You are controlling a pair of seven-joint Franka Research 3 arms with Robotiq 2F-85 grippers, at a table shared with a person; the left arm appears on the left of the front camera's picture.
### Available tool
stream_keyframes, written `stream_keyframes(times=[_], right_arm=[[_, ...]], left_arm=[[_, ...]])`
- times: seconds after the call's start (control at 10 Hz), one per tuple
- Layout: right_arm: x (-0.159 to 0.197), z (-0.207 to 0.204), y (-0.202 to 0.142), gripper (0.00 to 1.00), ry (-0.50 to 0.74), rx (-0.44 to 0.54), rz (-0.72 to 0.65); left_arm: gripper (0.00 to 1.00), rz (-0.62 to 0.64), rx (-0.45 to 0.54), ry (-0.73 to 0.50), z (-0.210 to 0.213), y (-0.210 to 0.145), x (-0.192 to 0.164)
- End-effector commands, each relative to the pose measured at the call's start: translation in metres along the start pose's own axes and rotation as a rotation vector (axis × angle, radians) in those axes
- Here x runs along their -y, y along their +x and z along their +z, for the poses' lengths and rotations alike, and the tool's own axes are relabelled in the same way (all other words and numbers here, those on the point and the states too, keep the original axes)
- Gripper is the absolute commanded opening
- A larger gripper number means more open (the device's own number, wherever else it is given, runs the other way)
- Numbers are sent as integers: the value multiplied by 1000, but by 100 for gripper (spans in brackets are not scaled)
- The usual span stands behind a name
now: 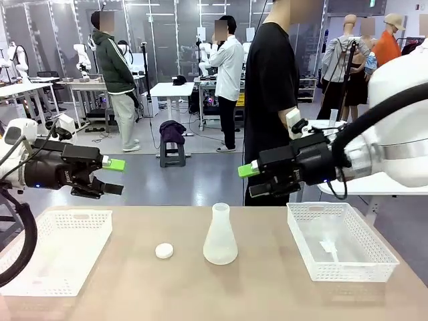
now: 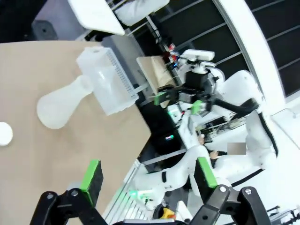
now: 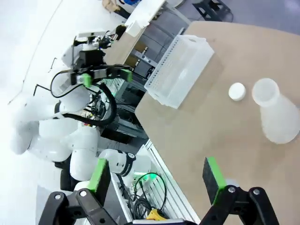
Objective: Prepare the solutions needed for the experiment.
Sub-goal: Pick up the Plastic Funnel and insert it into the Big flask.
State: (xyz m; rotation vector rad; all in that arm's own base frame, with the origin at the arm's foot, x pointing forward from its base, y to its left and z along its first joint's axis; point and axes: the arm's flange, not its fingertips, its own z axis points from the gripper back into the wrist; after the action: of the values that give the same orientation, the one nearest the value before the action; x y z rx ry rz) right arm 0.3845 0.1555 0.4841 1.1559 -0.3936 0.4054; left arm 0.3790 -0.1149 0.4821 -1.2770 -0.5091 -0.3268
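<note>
Left fingers [image 2: 93, 180] spread wide, empty, in air; right fingers [image 3: 213, 180] likewise; flask [image 1: 220, 235] upright on table [image 1: 134, 294], untouched.

On your desk [image 1: 267, 291] you have a small white cap [image 1: 164, 251] near its middle, a white mesh basket [image 1: 75, 212] at its left end and a second basket [image 1: 354, 271] at its right end.
</note>
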Motion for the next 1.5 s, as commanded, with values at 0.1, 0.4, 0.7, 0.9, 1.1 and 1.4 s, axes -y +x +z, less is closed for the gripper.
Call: stream_keyframes(times=[0.1, 0.4, 0.7, 0.9, 1.1, 1.4], right_arm=[[-2, -7, 11, 100, -80, 14, 10], [8, -6, 2, 100, -26, -9, -19], [8, -6, 4, 100, -44, -23, -25], [16, 10, 24, 100, -515, -233, 205], [31, 32, 37, 100, -656, -373, 260], [48, 70, 65, 100, -818, -552, 413]], left_arm=[[100, -51, -2, -38, -4, 2, -2], [100, 5, -3, -34, -2, -2, -5], [100, 5, -3, -34, -2, -2, -5], [100, 5, -3, -34, -2, -2, -5], [100, 5, -3, -34, -2, -2, -5], [100, 5, -3, -34, -2, -2, -5]])
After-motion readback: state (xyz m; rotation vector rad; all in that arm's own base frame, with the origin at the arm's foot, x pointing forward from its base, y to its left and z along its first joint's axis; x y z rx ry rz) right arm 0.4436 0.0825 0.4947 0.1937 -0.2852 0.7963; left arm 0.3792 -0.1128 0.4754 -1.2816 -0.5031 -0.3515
